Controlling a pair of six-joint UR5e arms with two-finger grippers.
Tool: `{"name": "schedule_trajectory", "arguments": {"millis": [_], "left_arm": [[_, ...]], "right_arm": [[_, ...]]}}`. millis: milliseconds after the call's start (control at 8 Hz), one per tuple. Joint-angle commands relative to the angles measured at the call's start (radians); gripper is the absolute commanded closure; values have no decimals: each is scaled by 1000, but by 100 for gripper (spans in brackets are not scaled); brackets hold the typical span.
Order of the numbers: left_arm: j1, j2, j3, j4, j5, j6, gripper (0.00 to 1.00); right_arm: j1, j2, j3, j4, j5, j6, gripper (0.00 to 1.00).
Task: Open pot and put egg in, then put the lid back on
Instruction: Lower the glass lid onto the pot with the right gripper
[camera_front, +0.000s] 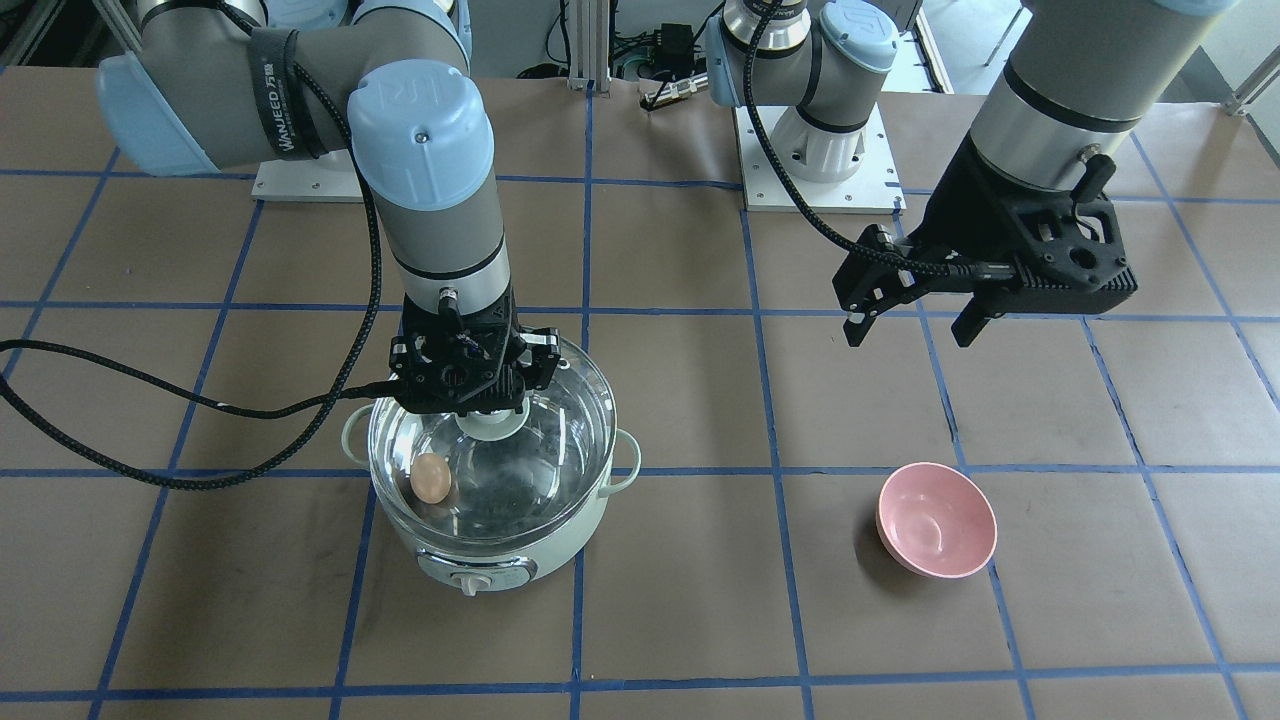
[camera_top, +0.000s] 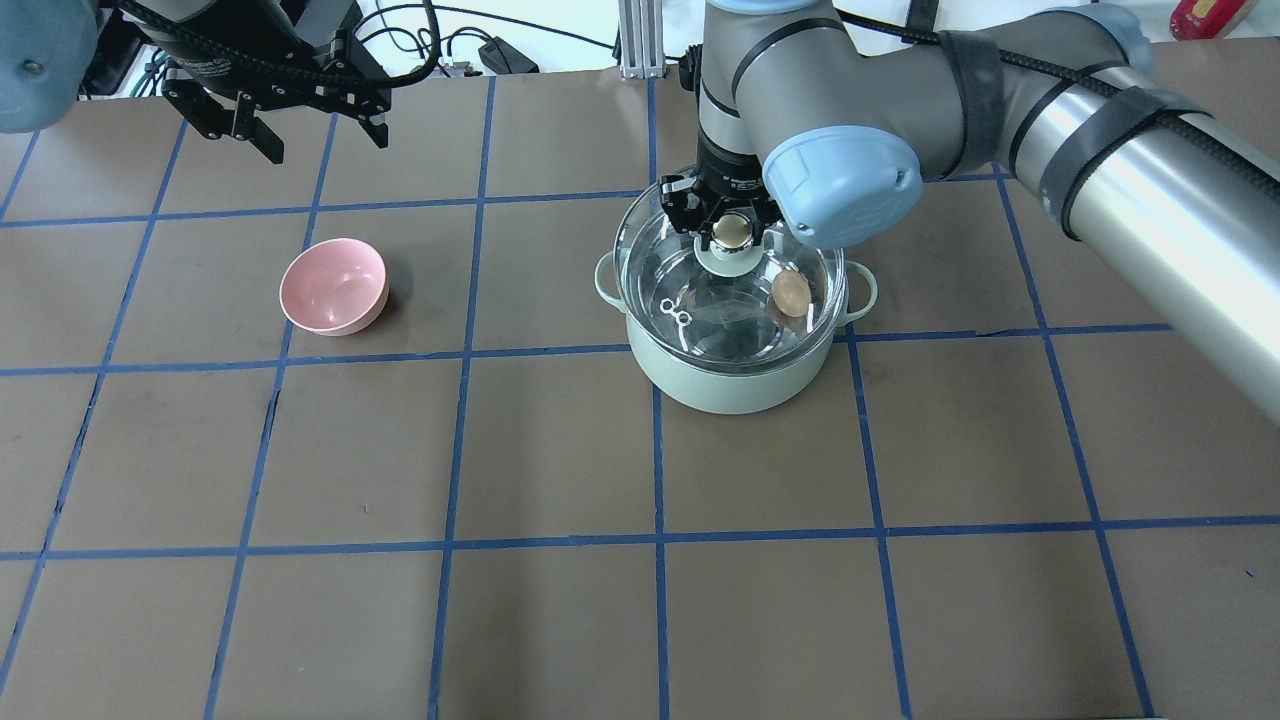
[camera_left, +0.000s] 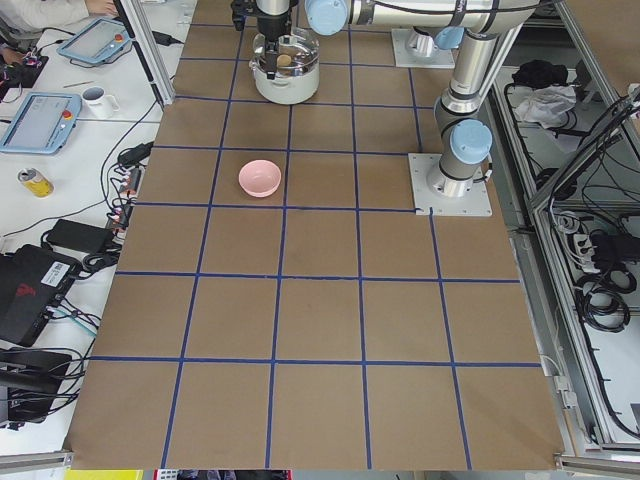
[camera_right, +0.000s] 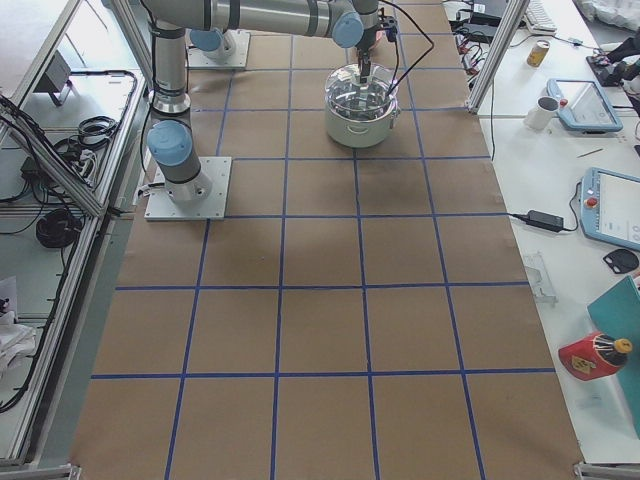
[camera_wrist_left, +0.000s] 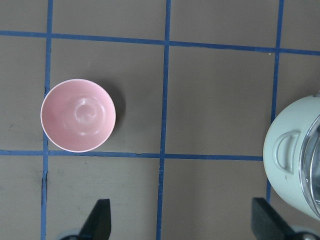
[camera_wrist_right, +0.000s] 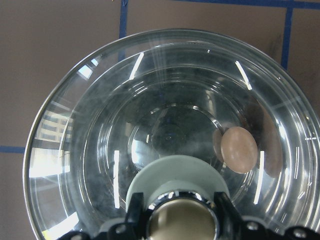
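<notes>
The pot (camera_top: 730, 385) is set on the table (camera_top: 560, 450) in the robot's right half, with its dial (camera_front: 470, 578) turned away from the robot. The lid (camera_top: 690, 290) is over the pot's mouth, its glass rim lined up with the pot's rim all round. Whether it is settled there or still held clear cannot be told. The egg (camera_top: 791, 294) is seen through the glass — it is lodged inside the pot, close to the steel wall on the robot's right side, and is touched by neither pincer.

The right pincer (camera_top: 733, 238) is pointed straight down over the lid's centre. Its fingers (camera_wrist_right: 134, 220) are closed in on the brass-coloured knob (camera_wrist_right: 182, 222) from both sides, so the lid is gripped by that knob. In the right wrist view the black fingers are pressed against the knob's flanks, and no gap can be made out.

The left pincer (camera_front: 910, 328) is held high above the table on the robot's left, well apart from the pot. Its jaws are spread wide and nothing is held between them. Below it, in the left wrist view, the pink bowl (camera_wrist_left: 78, 115) is seen upright on the table — well apart from the pot, one loop handle of which is caught at that view's right edge.
</notes>
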Motion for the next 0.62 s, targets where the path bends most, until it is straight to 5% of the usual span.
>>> {"name": "schedule_trajectory", "arguments": {"millis": [0,500], "left_arm": [[0,-2,-2,2,-1,0,0],[2,-2,-3,5,1,0,0]], "right_arm": [[3,33,2,-26,0,0,99],[3,43,17,-24,-3,-9,99]]}}
